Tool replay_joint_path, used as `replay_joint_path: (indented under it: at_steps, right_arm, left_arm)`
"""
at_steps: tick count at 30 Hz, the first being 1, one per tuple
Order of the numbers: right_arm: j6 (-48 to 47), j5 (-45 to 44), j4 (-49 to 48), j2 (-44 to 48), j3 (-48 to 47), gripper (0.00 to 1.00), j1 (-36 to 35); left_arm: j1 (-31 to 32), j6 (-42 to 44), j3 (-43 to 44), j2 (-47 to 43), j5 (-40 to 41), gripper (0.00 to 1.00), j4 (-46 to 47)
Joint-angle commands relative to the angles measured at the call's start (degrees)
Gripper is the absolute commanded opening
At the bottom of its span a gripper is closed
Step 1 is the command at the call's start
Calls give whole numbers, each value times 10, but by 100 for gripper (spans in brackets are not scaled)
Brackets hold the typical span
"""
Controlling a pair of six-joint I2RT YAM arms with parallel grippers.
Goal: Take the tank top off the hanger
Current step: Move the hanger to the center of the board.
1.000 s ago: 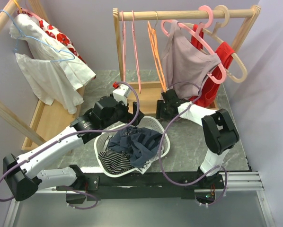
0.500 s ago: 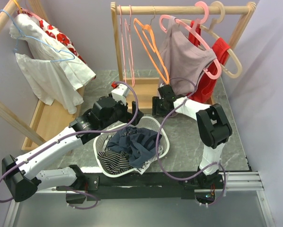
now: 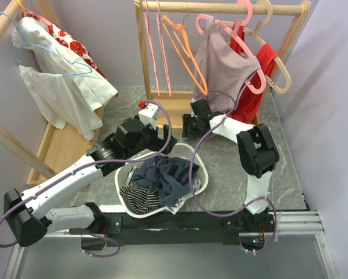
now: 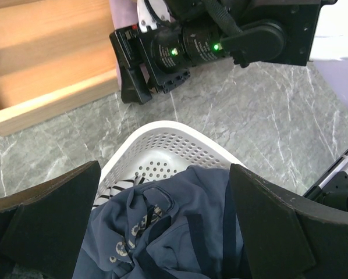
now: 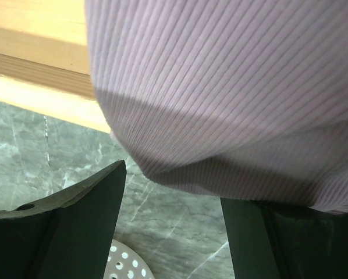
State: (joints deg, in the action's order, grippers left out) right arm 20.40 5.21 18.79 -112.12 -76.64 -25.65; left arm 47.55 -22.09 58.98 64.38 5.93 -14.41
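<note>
The mauve tank top hangs on its pink hanger, upper right of centre in the overhead frame. The right hand is just under its hem, fingers apart (no cloth pinched between them). The left hand gapes wide above the white basket on the worktop.

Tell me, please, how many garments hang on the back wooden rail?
2. A ribbed mauve tank top hangs on a pink plastic hanger; a red garment hangs behind it on a beige hanger. Others may be hidden.
</note>
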Motion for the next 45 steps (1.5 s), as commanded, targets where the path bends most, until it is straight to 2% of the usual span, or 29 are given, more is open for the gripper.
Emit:
replay_joint_path:
  at_steps: [1, 9, 22, 28, 34, 45]
  right_arm:
    - [-23, -10, -65, 1, -36, 72, -2]
    - [-34, -25, -42, 6, -56, 73, -1]
    - [-29, -8, -10, 206, 63, 73, -4]
    - [-55, 52, 13, 280, 134, 68, -8]
    - [-70, 97, 26, 327, 195, 68, -11]
    - [-64, 187, -18, 331, 275, 62, -11]
  left_arm:
    - [0, 4, 23, 1, 6, 99, 18]
    - [0, 6, 25, 0, 6, 99, 20]
    - [0, 0, 5, -22, 7, 99, 28]
    - [0, 6, 9, -22, -1, 99, 33]
    - [0, 0, 3, -31, -6, 99, 44]
    - [0, -5, -4, -40, 0, 100, 36]
